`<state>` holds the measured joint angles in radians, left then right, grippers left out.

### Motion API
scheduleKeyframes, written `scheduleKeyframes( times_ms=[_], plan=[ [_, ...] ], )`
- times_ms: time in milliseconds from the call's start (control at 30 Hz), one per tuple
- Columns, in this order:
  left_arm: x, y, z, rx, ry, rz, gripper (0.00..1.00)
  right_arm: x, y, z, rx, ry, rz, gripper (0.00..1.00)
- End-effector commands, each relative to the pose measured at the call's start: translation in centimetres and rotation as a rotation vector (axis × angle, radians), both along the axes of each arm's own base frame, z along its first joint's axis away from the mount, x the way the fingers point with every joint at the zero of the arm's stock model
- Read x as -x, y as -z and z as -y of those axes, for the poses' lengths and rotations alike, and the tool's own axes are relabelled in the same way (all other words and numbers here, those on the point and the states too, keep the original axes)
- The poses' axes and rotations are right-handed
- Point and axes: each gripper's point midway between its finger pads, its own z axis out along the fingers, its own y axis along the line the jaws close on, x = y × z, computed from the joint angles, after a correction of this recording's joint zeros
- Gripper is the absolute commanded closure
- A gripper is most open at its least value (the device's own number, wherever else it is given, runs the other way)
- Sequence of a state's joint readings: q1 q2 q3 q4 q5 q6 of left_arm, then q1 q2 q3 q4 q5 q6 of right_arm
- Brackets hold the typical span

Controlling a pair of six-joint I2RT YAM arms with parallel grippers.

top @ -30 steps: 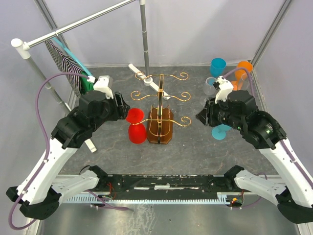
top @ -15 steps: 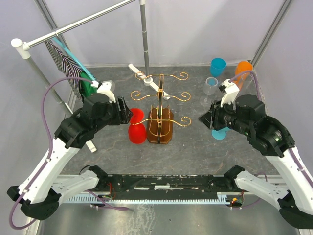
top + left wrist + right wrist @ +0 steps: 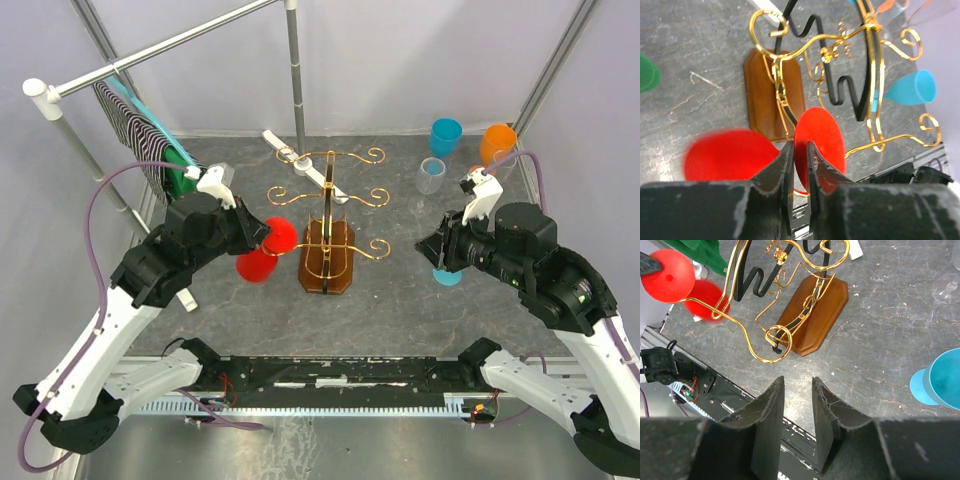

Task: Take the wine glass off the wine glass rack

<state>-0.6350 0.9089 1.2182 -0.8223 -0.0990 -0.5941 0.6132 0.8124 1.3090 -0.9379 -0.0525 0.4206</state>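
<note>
While your left gripper (image 3: 799, 150) pinches the edge of the red wine glass's foot, fingers closed tight on it, draw the glass sideways and level, away from the wine glass rack (image 3: 328, 235) just ahead of the fingertips. The glass lies tilted in the grip, with the bowl on one side of the fingers and the round foot's edge between them. The foot sits close beside the rack's lowest curl. I cannot tell whether they touch, so don't lift or twist until they are well apart. Your right gripper (image 3: 796, 395) hangs beyond the rack, fingers narrowly parted and holding nothing, with a blue glass (image 3: 945, 380) just beside it. No brand, label or writing is readable.
</note>
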Motion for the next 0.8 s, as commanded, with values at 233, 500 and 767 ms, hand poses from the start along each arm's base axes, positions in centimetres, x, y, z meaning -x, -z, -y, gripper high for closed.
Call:
scheduleKeyframes(
  times_ms=[233, 500, 767],
  plan=[
    [0.6, -2.5, 0.6, 0.074, 0.037, 0.048, 0.97, -0.3, -0.8, 0.3, -0.007, 0.016, 0.049, 0.63],
    [0.7, -2.8, -0.7, 0.053, -0.010, 0.063, 0.97, -0.1, -0.7, 0.8, 0.001, 0.031, 0.048, 0.63],
    [2.1, -4.0, -2.7, 0.044, -0.055, 0.078, 0.97, -0.3, -0.5, 0.8, 0.001, 0.040, 0.043, 0.63]
  ],
)
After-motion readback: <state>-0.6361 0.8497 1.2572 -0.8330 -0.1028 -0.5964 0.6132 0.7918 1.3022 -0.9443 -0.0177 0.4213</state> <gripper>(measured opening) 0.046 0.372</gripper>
